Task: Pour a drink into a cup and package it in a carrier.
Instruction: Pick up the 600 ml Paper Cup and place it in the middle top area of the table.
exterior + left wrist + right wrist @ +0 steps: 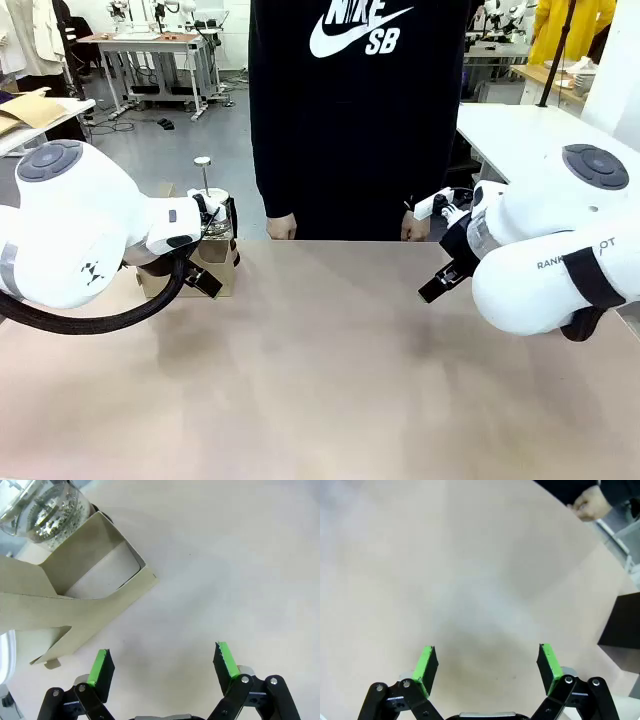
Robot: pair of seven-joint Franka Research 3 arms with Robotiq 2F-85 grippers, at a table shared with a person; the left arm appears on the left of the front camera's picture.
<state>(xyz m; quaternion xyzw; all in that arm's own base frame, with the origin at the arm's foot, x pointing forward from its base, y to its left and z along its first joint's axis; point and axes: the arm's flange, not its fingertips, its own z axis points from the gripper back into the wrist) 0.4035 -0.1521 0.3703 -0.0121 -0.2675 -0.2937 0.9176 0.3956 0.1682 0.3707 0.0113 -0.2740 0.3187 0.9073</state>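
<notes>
We read "NIKE" over "SB" in white capitals on the person's black top (355, 120), with a white swoosh under "NIKE" and left of "SB". The frame edge clips the tops of the "NIKE" letters. On the white right arm (545, 275) we read dark letters "RANK", then "OT" past a black strap (590, 285) that hides the letters between. The left arm (70, 245) carries a small black logo mark, too small to read as letters.

So the carrier (205, 275) sits on the table (320, 380) at its far left, partly behind the left arm (70, 230), with a glass press (212, 212) just behind it, and the person (350, 110) stands mid far side, hands (281, 228) at that edge.
</notes>
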